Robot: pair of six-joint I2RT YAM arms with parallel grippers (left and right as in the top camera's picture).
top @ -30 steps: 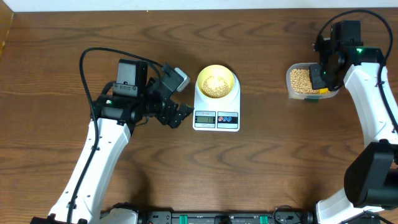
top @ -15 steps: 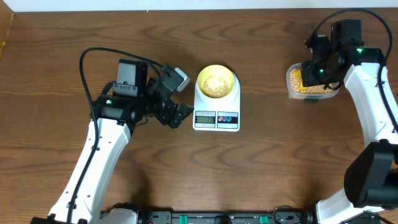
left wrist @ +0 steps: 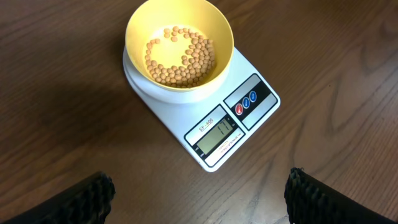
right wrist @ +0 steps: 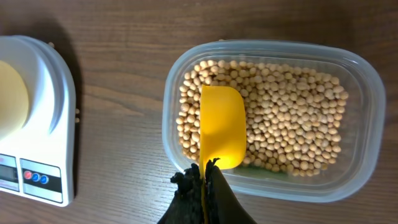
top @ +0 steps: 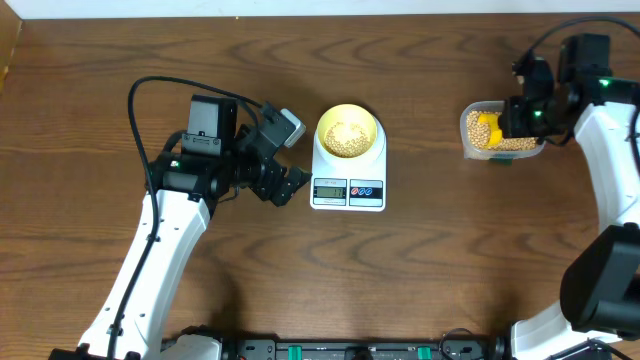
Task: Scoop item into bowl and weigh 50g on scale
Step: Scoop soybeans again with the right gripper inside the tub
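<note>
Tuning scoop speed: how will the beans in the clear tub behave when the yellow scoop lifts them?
Likely to roll and spill: the beans are small, round, loose in the tub. Probably light, so a tilted scoop could shed some. Those in the bowl lie spread out, suggesting they don't clump.

1x bowl (left wrist: 205,22), 1x scale (left wrist: 177,113), 1x tub (right wrist: 359,149), 1x scoop (right wrist: 222,127) (beans (right wrist: 286,112): uncountable)
</note>
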